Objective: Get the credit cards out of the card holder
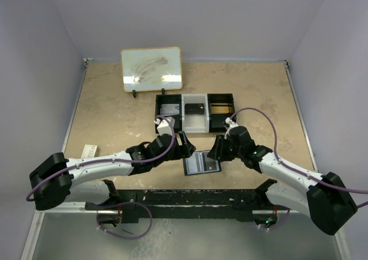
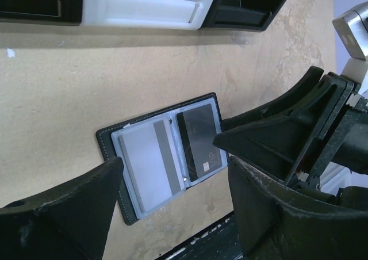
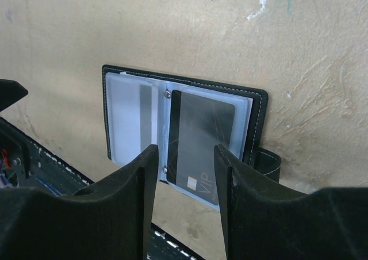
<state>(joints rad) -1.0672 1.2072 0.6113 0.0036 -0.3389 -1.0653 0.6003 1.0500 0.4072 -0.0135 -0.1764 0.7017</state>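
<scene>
The card holder (image 1: 202, 163) lies open and flat on the table between my two grippers. Its left clear sleeve holds a grey card (image 2: 149, 165) with a dark stripe, and the right sleeve holds a black card (image 2: 198, 142) marked VIP. My left gripper (image 2: 175, 165) hovers over its left side, open wide and holding nothing. In the right wrist view, my right gripper (image 3: 185, 153) hangs just above the near edge of the black card (image 3: 201, 133). Its fingers stand apart with nothing between them. The closure tab (image 3: 265, 162) sticks out on the card holder's (image 3: 253, 107) right.
A black-and-white three-compartment tray (image 1: 183, 96) stands just behind the grippers, with a small dark item in its middle bin. A whiteboard (image 1: 152, 69) leans at the back. A small white object (image 1: 89, 151) lies at the left table edge. The black base rail (image 1: 190, 199) runs along the near edge.
</scene>
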